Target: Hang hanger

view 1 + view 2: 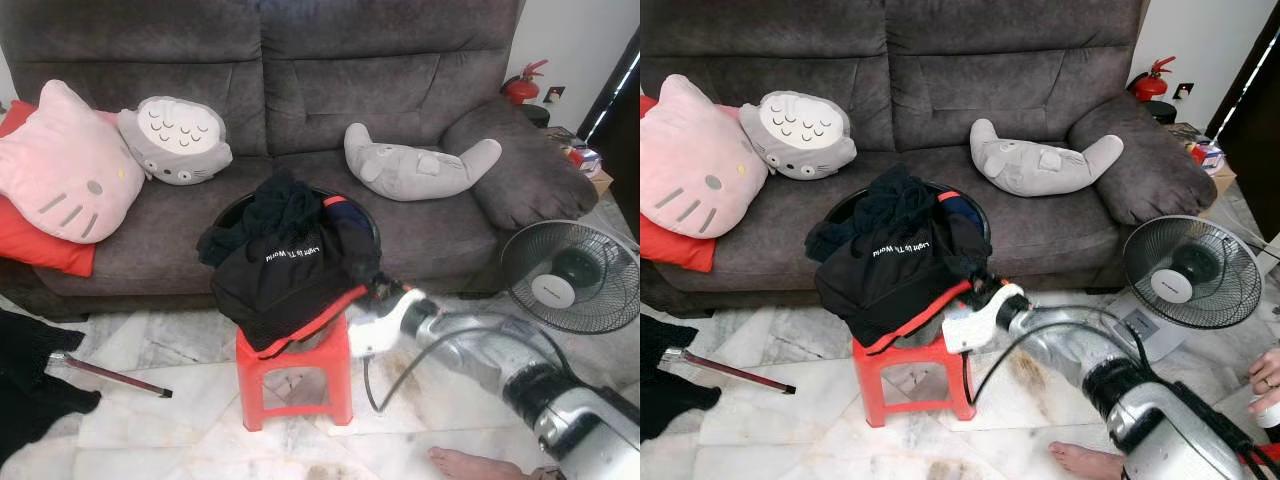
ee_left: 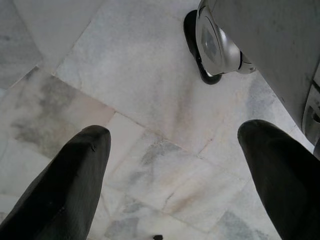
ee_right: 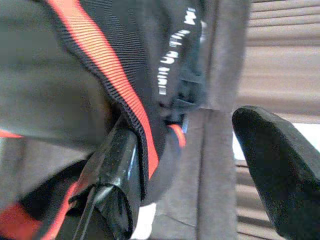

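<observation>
Right gripper (image 1: 383, 291) reaches the black garment pile with orange trim (image 1: 285, 270) atop the red plastic stool (image 1: 296, 380), fingers spread around its edge. Left gripper (image 2: 172, 185) hangs spread over white marble floor (image 2: 145, 85).

Black garment (image 1: 285, 270): you see one line of white print, upside down from the head camera; it seems to read "Light Up The World", though the letters are small and soft.
Fan (image 1: 572, 276): the hub label is too small to read.
</observation>
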Robot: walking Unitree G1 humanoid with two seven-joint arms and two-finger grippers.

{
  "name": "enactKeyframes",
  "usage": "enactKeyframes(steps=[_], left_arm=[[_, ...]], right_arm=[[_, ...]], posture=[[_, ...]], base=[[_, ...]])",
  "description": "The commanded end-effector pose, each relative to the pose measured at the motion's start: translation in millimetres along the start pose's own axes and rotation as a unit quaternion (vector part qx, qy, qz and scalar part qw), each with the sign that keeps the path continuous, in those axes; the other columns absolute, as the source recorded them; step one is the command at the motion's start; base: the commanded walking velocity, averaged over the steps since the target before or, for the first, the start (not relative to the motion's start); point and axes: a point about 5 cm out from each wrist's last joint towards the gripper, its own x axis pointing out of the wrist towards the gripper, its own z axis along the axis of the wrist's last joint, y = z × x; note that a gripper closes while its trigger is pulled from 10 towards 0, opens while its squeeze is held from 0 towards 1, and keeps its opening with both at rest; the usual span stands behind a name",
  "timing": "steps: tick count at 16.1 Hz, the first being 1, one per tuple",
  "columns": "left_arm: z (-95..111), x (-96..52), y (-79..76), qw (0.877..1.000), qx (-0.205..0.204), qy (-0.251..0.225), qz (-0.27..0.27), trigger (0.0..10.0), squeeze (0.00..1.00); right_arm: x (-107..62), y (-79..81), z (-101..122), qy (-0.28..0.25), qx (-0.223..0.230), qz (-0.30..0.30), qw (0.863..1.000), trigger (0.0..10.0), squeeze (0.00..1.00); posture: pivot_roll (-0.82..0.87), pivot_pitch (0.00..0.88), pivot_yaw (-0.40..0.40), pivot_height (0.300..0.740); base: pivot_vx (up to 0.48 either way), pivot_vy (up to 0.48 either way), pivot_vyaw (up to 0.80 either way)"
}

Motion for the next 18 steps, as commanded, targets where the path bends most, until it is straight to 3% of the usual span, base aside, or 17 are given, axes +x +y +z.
enactKeyframes(steps=[1, 7, 12, 15, 18], left_arm=[[10.5, 1.6, -4.3, 1.0, 0.002, -0.023, -0.007, 10.0, 0.0], [10.8, 1.6, -4.6, 1.0, 0.002, -0.023, -0.008, 10.0, 0.0], [10.6, 1.6, -4.4, 1.0, 0.0, -0.023, -0.007, 10.0, 0.0], [10.4, 1.5, -4.5, 1.0, -0.001, -0.023, -0.007, 10.0, 0.0], [10.4, 1.5, -4.7, 1.0, 0.0, -0.023, -0.007, 10.0, 0.0]], right_arm=[[1.6, -6.4, -4.0, 0.003, -0.006, -0.01, 1.0, 10.0, 0.0], [-3.8, 27.0, -3.0, 0.022, 0.004, 0.07, 0.997, 10.0, 0.0], [1.1, 21.8, -4.7, 0.025, -0.004, 0.05, 0.998, 10.0, 0.0], [4.5, 10.3, -9.2, 0.034, -0.014, 0.001, 0.999, 10.0, 0.0], [5.9, 13.3, -9.2, 0.036, -0.016, 0.01, 0.999, 10.0, 0.0]], posture=[[-0.12, 0.068, 0.006, 0.74], [-0.11, 0.07, 0.005, 0.74], [-0.11, 0.069, 0.005, 0.74], [-0.1, 0.068, 0.005, 0.74], [-0.1, 0.061, 0.005, 0.74]], base=[[0.0, 0.0, 0.0], [0.0, 0.0, 0.0], [0.0, 0.0, 0.0], [0.0, 0.0, 0.0], [0.0, 0.0, 0.0]])
